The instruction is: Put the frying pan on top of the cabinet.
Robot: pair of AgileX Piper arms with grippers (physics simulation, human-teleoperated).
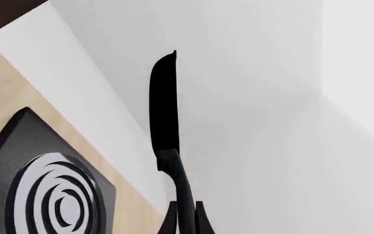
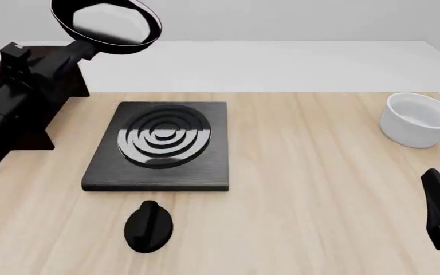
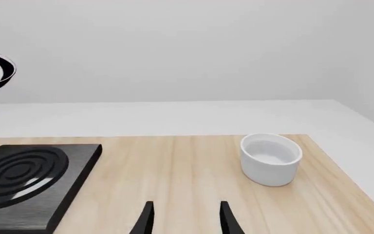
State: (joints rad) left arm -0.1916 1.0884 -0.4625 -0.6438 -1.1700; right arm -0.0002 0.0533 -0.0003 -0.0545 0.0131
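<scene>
Left gripper (image 1: 185,214) clamping glossy frying pan (image 2: 107,24)

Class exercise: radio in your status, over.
Left gripper shut on round glossy black frying pan, airborne. Right gripper open, idle. Dark brown cabinet below, unobstructed.

Left claw (image 1: 185,214) raised, clamped shut; right claw (image 3: 183,214) low (fingers parted).
</scene>
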